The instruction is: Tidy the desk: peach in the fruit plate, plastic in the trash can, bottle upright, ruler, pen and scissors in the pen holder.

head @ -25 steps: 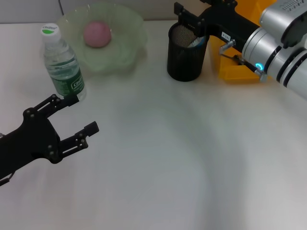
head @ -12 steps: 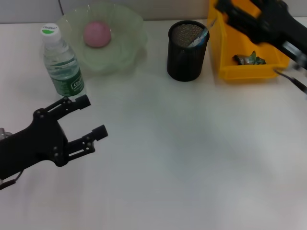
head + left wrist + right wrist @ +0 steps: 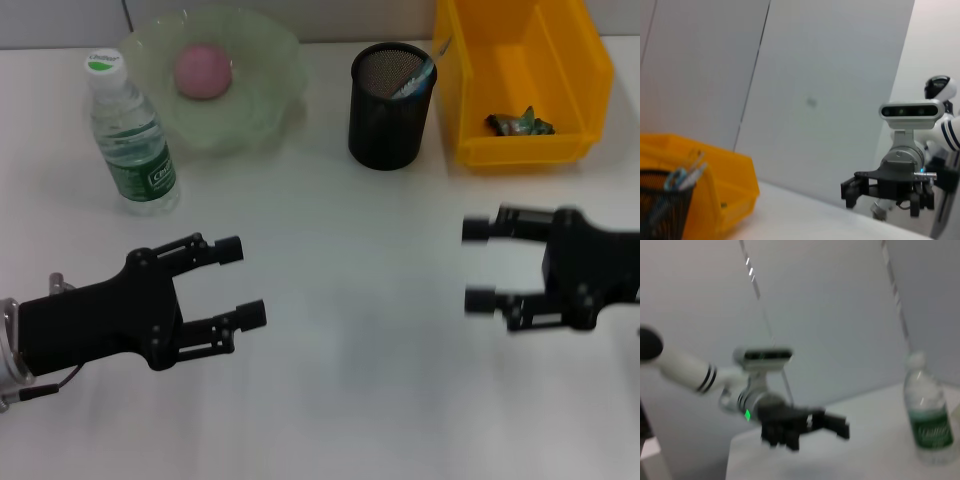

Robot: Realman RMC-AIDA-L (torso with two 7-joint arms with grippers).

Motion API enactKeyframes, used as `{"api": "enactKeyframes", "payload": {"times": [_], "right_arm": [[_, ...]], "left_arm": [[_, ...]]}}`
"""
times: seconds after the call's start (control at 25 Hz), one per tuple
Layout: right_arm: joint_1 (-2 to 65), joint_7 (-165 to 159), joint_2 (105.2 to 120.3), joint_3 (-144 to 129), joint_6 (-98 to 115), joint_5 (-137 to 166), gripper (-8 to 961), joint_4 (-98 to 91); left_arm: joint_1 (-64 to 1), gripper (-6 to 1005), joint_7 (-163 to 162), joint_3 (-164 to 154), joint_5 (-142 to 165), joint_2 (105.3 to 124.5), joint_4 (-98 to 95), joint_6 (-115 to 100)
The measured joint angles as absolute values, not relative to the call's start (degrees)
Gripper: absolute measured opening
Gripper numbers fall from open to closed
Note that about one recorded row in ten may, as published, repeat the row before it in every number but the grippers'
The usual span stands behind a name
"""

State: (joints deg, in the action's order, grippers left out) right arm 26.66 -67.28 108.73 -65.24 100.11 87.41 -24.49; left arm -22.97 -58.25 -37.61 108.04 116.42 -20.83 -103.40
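left gripper [image 3: 240, 283] fingers spread apart, nothing between, low over desk [image 3: 350, 400] near side, left. right gripper [image 3: 478, 265] fingers likewise spread, empty, over desk right side, facing left gripper. bottle [image 3: 130, 135] upright, far left, just beside fruit plate [image 3: 270, 80]. peach [image 3: 203, 70] inside fruit plate. pen holder [image 3: 389, 105] between plate and trash can [image 3: 520, 80], light blue handle sticking up at rim. crumpled plastic [image 3: 520, 124] on trash can floor.
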Motion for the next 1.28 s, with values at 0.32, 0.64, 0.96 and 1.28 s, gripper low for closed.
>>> {"api": "enactKeyframes", "payload": {"times": [0.32, 0.64, 0.96, 1.28], "right_arm": [[26.8, -63.9, 113.00, -65.1, 96.0, 95.1, 814, -23.9], [26.8, -63.2, 113.99, -64.9, 95.2, 95.4, 814, -23.6], [27.0, -63.2, 114.04, -64.9, 95.1, 95.6, 814, -23.6], [27.1, -63.4, 114.05, -65.1, 95.1, 95.6, 813, -23.6]], "left_arm": [[-23.6, 804, -58.9, -37.9, 112.6, 116.10, -20.8, -100.7], [-24.6, 804, -57.9, -38.2, 115.7, 115.98, -20.9, -100.6], [-25.4, 804, -58.3, -38.2, 117.7, 115.90, -21.0, -100.9], [-25.4, 804, -58.4, -38.2, 117.8, 115.86, -21.0, -101.0]]}}
